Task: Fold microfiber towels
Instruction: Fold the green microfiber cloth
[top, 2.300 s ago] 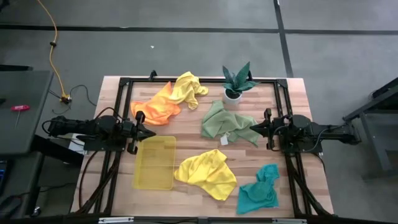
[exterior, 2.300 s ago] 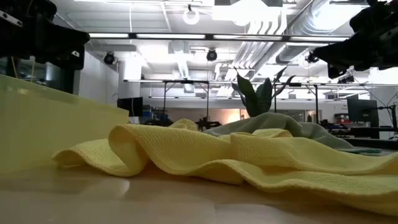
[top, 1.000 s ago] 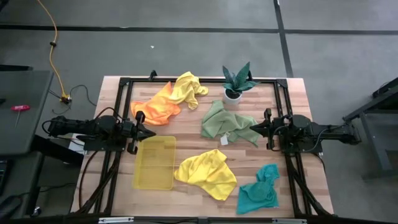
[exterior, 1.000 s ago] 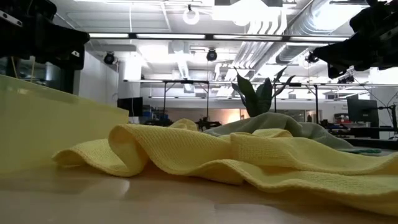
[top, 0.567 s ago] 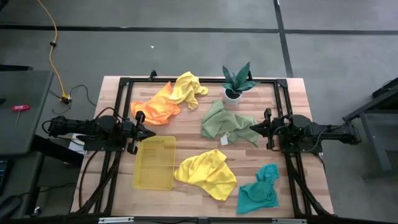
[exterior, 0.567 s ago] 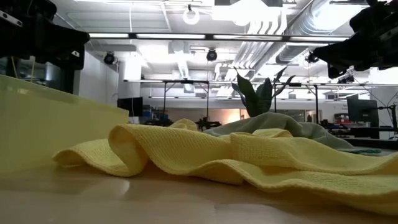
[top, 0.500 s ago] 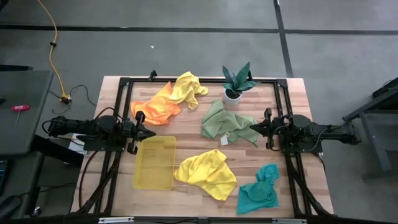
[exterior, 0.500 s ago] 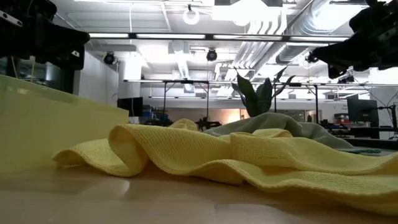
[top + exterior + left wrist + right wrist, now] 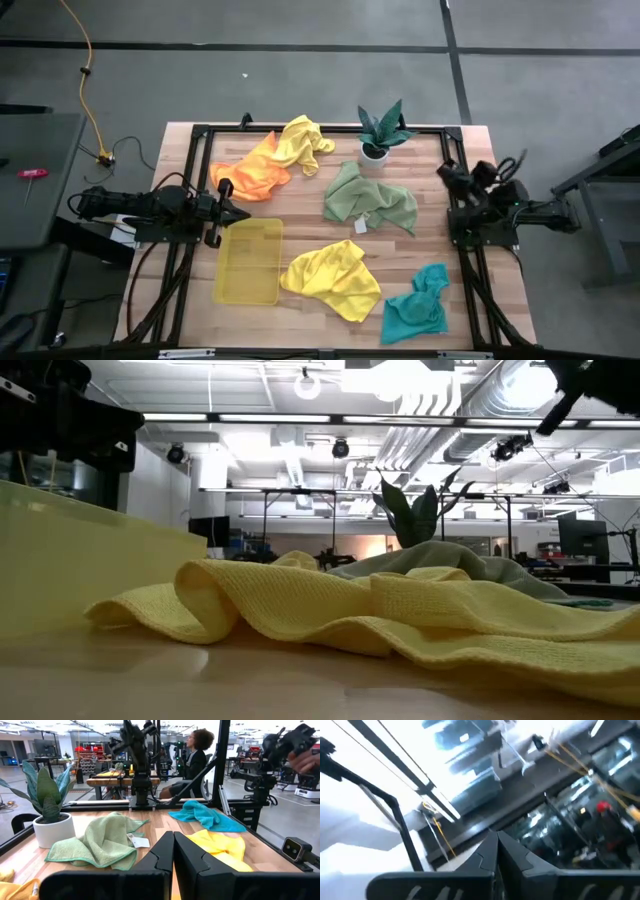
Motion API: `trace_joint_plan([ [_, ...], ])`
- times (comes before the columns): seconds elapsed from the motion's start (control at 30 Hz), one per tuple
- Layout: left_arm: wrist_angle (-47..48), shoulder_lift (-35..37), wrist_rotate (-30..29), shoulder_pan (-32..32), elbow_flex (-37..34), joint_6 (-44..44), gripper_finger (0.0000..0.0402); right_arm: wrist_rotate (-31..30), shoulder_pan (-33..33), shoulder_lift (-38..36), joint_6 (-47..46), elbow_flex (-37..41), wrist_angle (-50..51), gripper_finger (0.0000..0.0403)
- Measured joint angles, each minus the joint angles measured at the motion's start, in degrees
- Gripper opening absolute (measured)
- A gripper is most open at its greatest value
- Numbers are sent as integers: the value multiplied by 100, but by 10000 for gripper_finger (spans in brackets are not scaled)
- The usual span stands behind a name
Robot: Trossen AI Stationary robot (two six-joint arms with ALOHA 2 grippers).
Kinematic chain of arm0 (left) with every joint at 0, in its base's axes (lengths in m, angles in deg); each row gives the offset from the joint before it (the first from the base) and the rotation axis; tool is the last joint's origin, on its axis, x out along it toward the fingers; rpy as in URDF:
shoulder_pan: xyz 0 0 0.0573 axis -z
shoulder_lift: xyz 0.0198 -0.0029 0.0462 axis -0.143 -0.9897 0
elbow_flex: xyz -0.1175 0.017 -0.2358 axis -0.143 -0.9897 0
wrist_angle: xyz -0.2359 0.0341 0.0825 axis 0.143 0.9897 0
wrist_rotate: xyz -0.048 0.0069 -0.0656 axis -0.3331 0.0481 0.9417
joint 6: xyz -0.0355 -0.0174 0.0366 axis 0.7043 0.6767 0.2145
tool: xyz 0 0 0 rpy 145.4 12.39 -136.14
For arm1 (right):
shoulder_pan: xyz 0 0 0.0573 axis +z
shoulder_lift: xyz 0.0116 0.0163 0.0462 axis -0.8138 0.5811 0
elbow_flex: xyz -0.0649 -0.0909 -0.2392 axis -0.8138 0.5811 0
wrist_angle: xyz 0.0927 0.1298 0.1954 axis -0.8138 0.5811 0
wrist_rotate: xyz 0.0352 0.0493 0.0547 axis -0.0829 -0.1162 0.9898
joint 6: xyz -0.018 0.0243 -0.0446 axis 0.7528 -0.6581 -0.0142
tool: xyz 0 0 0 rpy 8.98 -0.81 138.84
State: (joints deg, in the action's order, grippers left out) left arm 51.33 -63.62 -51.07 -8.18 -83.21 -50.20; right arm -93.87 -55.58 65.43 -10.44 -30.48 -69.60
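Five towels lie crumpled on the wooden table: orange [image 9: 250, 175] and yellow [image 9: 303, 142] at the far left, olive-green [image 9: 368, 198] in the middle, a second yellow one [image 9: 332, 278] near the front, teal [image 9: 415, 308] at the front right. My left gripper [image 9: 245, 213] is shut and empty at the left, above the tray's far end; its fingers [image 9: 173, 850] point toward the olive-green towel [image 9: 100, 842]. My right gripper [image 9: 443, 170] is shut and empty, raised at the right and tipped up toward the ceiling [image 9: 496, 845].
A translucent yellow tray [image 9: 249, 261] lies at the front left. A small potted plant [image 9: 380, 130] stands at the far edge beside the olive-green towel. A black frame [image 9: 330, 130] runs around the table's far edge and sides. A person [image 9: 197, 750] sits in the room beyond the table.
My right gripper has risen from its level rest beside the olive-green towel, drawn back toward the table's right and far edge, and tipped its fingers upward. Its fingers stay shut. The towels and my left gripper have kept still.
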Motion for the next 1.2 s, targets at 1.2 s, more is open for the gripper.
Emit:
trace_joint_plan([
  [1.2, -1433, -1678, -752, -1, 1999, 1551, 0, -204, -2, 4030, 859, -3845, 2346, 0],
])
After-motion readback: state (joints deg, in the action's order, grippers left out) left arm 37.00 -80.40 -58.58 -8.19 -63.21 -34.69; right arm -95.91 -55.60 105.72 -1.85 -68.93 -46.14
